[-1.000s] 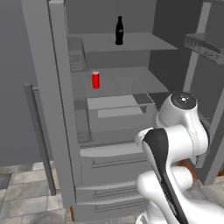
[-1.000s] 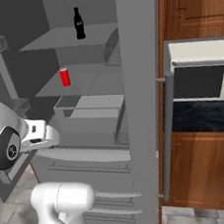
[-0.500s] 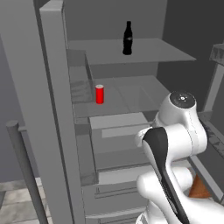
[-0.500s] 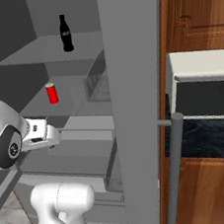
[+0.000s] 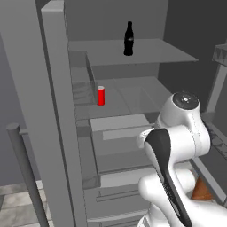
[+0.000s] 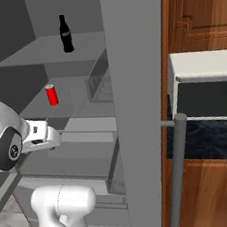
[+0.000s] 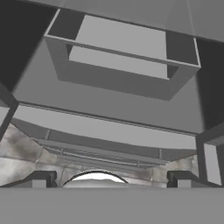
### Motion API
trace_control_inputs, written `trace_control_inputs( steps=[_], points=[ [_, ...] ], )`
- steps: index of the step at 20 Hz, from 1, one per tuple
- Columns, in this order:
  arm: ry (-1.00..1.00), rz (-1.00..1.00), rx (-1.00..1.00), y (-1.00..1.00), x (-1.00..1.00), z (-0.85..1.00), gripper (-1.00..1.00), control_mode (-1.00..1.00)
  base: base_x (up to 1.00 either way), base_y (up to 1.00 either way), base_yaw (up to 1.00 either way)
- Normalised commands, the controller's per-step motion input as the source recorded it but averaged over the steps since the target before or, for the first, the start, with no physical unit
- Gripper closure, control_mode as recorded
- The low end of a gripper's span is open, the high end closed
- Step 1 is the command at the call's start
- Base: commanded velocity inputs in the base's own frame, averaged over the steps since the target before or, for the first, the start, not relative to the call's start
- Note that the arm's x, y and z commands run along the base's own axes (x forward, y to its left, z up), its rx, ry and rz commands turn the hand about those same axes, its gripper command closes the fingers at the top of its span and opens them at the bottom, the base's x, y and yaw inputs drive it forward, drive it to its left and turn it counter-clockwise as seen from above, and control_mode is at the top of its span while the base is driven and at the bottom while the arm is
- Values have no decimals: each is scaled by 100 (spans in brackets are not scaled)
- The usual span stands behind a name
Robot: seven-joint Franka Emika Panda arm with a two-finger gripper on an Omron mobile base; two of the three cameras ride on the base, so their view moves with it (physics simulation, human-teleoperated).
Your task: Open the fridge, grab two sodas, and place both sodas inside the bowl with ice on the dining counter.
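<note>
The fridge stands open, its door edges at nine and three o'clock. The black bottle stands at twelve, near its shelf's front edge, the red can lower. The jaws are wide open, holding nothing.

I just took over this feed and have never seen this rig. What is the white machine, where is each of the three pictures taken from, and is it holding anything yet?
The white machine is a jointed robot arm on a base that drives. Two cameras ride on that base, behind the arm to its left and right, both facing an open tall grey fridge. The third camera sits on the hand, looking along the two dark fingers, which stand wide apart with nothing between them. Inside the fridge, a slim black bottle stands on the upper shelf and a small red can on the shelf below. The hand camera faces an open-topped grey fridge drawer. Right of the fridge is a white microwave among wooden cabinets.
</note>
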Motion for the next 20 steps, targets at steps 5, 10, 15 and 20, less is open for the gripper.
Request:
trace_control_inputs(
  steps=[5,10,15,20],
  points=[
    [-19,1,17,13,48,28,-100,-100,0,0,0],
    [-28,1,12,33,29,56,-100,-100,0,0,0],
    [-24,0,6,16,23,66,-100,-100,0,0,0],
    [-7,-2,1,13,20,13,-100,-100,0,0,0]
  ],
)
